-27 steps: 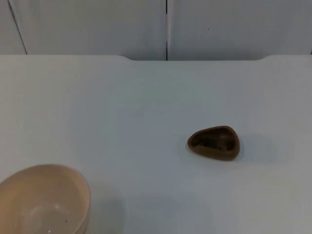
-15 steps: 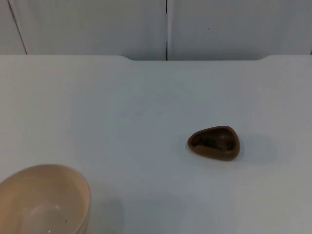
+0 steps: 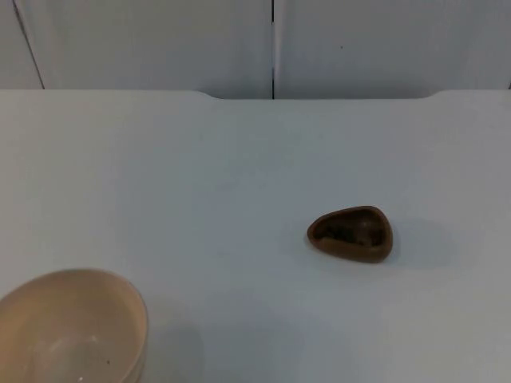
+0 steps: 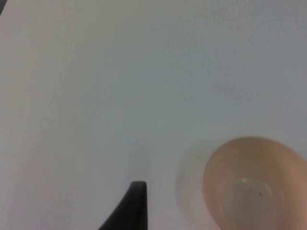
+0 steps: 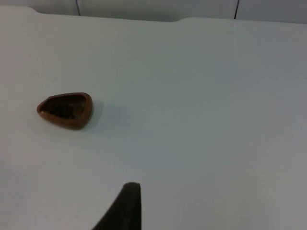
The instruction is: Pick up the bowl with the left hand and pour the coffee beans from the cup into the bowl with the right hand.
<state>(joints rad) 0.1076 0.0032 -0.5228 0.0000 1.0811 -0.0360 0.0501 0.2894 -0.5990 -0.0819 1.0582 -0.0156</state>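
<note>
A beige bowl (image 3: 70, 327) stands upright on the white bench (image 3: 239, 175) at its near left edge, its pale inside bare apart from a tiny dark speck. Well apart from the bowl, to its right and a little farther back, lies a small brown teardrop-shaped cup (image 3: 351, 233), open side up, with dark coffee beans (image 3: 342, 233) inside it; its pointed end turns toward the bowl and its broad end away from it. Beyond the cup, the bench ends at a grey partition wall (image 3: 160, 40) with a dark vertical seam (image 3: 273, 48). In the left wrist view, the left end effector (image 4: 136, 191) hangs above the bare bench with one black fingertip in sight; the bowl (image 4: 254, 184) lies near that fingertip, off to its side, not touching it. Whether this end effector's fingers are apart or together cannot be told. In the right wrist view, the right end effector (image 5: 128, 191) likewise hangs over the bare bench with one black fingertip in sight; the cup (image 5: 65, 110) lies well apart from it, ahead and off to one side, with the beans (image 5: 62, 108) dark within its hollow. The spread of the right end effector's fingers cannot be told either.
</note>
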